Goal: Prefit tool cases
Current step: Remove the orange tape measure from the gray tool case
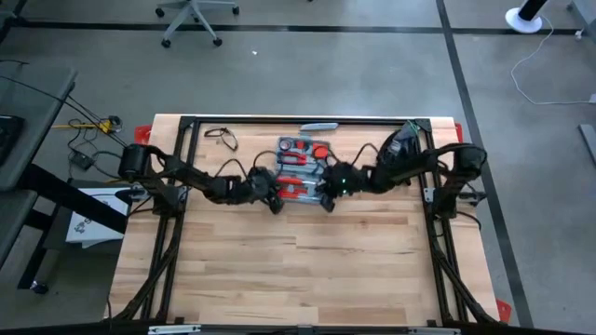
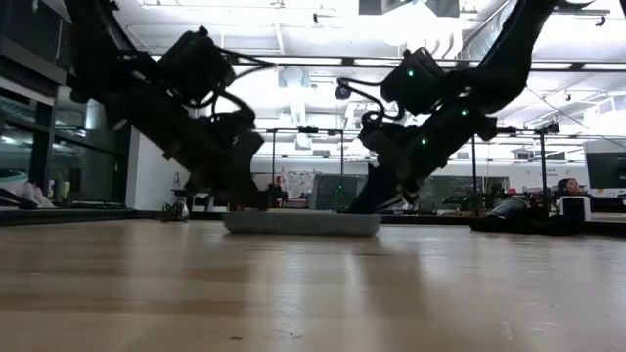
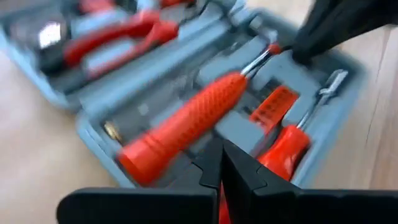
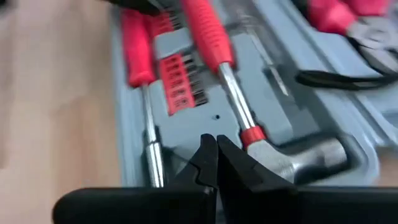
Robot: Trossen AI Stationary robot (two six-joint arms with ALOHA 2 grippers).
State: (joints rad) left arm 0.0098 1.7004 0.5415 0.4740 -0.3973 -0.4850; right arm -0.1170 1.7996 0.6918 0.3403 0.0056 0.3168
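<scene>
Wooden table [image 1: 298,270], far half: tool case [image 1: 300,170] lying open and flat, midway between both arms. Grey moulded slots holding red-handled hammer [image 4: 214,43], screwdrivers [image 4: 138,56], pliers [image 3: 124,34]. Left gripper [image 1: 276,201] low at case's left near corner, fingers [image 3: 214,168] pressed together, holding nothing. Right gripper [image 1: 327,200] at right near corner, likewise closed and empty, tips over hammer head [image 4: 311,158]. Office chair [image 1: 191,19] on floor beyond.

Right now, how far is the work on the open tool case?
Done: the flat grey-blue plastic tool case lies open, with the red-handled hammer and red-handled screwdriver in it. In hand: left gripper and right gripper, both shut and holding nothing, hover over it. Left: whether tools sit fully seated, I cannot tell.
</scene>
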